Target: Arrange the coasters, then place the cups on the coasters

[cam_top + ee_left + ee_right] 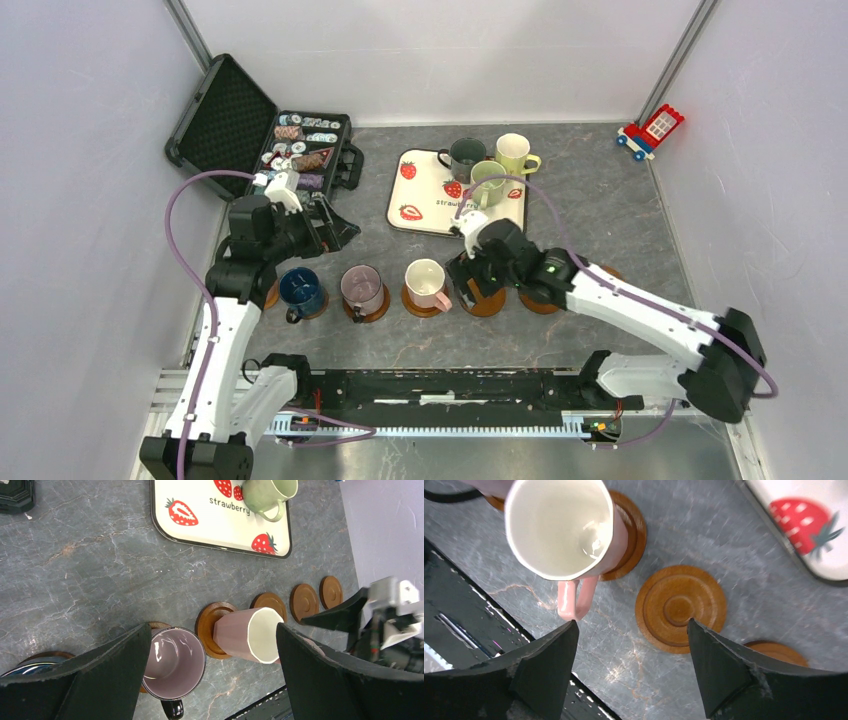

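- Three cups stood on coasters (205, 625) in the row across the lower middle of the overhead view: navy mug (300, 288), mauve mug (362, 285) and pink mug (427, 282), left to right.
- Your right gripper (632, 624) hung over that row, jaws apart with nothing between them. In its wrist view the pink mug sat upper left, outside the jaws, its handle pointing down at the frame-left finger.
- A bare coaster (680, 607) lay just above the gap, nearer the frame-right finger, untouched.
- I judged the step to be going in to the pink mug's handle. You needed to come down to the handle and close there.
- Your left gripper (214, 627) hovered wide open and empty, with the mauve and pink mugs showing below between its fingers.
- Farthest off, upper middle of the overhead view, the tray (425, 185) held the dark grey-green mug (465, 155), yellow-green mug (515, 152) and light green mug (487, 183), not yet fetched.
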Motion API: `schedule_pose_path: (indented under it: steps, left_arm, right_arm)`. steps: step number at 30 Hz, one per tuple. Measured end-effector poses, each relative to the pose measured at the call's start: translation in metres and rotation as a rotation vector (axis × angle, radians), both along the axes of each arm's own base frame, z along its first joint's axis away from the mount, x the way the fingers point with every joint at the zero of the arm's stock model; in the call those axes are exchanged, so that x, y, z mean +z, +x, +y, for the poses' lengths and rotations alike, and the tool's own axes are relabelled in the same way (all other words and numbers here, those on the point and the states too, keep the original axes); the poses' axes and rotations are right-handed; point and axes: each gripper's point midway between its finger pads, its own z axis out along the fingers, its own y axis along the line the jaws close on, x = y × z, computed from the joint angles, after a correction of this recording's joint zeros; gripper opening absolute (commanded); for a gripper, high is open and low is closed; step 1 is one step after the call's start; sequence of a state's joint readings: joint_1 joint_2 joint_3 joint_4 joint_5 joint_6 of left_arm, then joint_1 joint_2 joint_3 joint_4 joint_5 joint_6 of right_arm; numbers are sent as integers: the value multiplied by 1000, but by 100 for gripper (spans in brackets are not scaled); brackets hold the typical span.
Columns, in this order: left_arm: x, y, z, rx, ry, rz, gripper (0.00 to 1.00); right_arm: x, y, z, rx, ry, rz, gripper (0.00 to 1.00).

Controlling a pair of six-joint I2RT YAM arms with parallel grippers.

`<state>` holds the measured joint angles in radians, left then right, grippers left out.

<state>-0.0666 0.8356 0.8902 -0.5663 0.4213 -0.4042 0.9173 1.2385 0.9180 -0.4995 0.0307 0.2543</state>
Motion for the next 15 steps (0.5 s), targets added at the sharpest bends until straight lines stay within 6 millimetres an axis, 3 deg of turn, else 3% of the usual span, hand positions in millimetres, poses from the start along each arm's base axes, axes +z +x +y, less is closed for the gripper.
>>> schedule_pose_path:
  steps: [4, 6, 8, 11, 15]
  left_arm:
    - [-7, 3, 0, 0, 2, 28, 100]
    - [-11, 5, 0, 0, 3, 44, 100]
    - [-14, 7, 0, 1, 4, 59, 100]
    - [-20, 9, 0, 1, 6, 81, 100]
    - [-23, 11, -1, 1, 6, 95, 100]
  right_arm:
    - [35, 6, -10, 33, 61, -117, 76]
    - [38, 7, -12, 40, 60, -140, 73]
    - [25, 6, -14, 50, 31, -123, 69]
    - [-13, -2, -22, 73, -34, -75, 61]
    - [-43, -11, -33, 98, -86, -48, 44]
